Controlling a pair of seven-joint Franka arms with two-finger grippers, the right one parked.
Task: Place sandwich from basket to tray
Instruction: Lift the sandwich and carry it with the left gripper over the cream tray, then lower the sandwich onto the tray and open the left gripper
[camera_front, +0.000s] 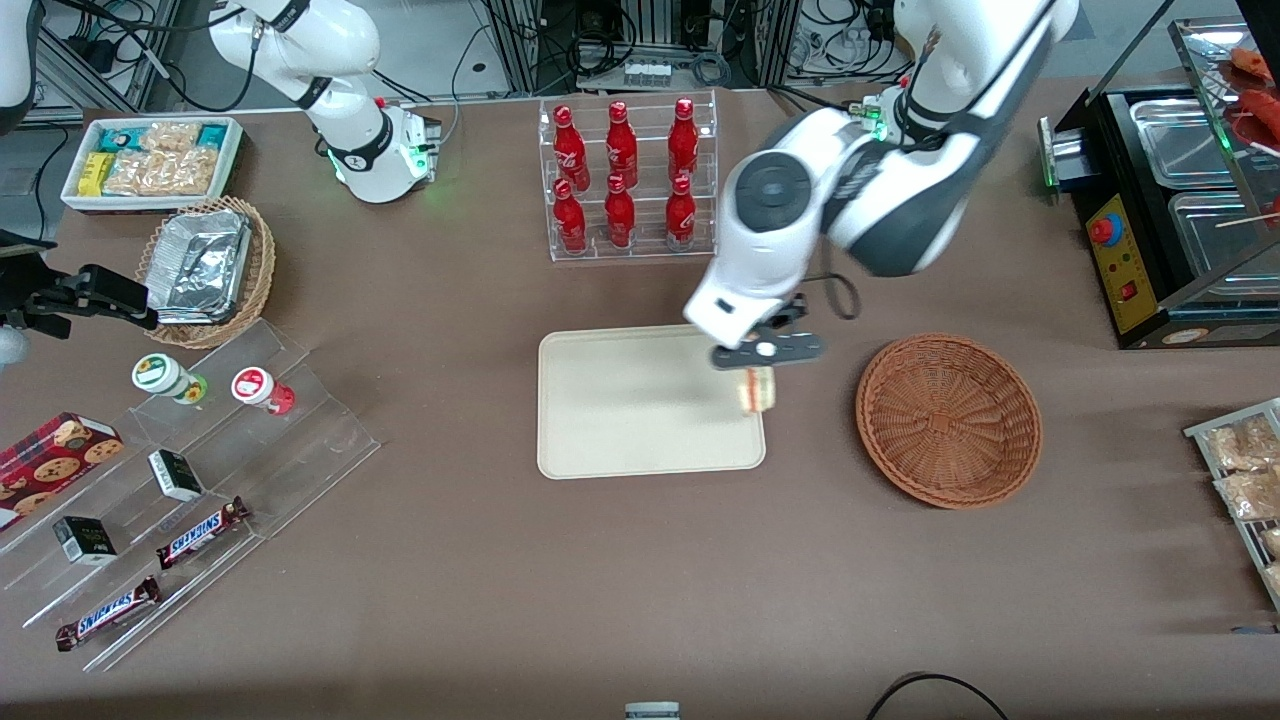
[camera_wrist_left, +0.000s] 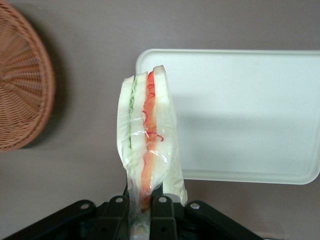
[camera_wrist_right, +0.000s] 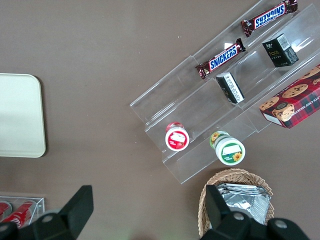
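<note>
Front view shows jaws (camera_front: 758, 372) clamping the sandwich (camera_front: 758, 391), seemingly above the tray (camera_front: 620, 400) edge.

A robotics lab dressed as a snack counter: on the brown table (camera_front: 500, 580), taking the tray (camera_front: 620, 410) as the clock's centre in the front view, a clear rack of red bottles (camera_front: 628, 180) stands at twelve o'clock, a white bin of snack packets (camera_front: 150, 160) at ten, clear stepped shelves (camera_front: 250, 470) with Snickers bars (camera_front: 200, 530) and a cookie box (camera_front: 55, 455) at eight, and a black food warmer (camera_front: 1170, 200) at two. Cables and power strips (camera_front: 640, 50) crowd the floor at twelve. The gripper (camera_front: 758, 380) hangs over the tray's three o'clock edge, clamping the sandwich (camera_front: 758, 395).
</note>
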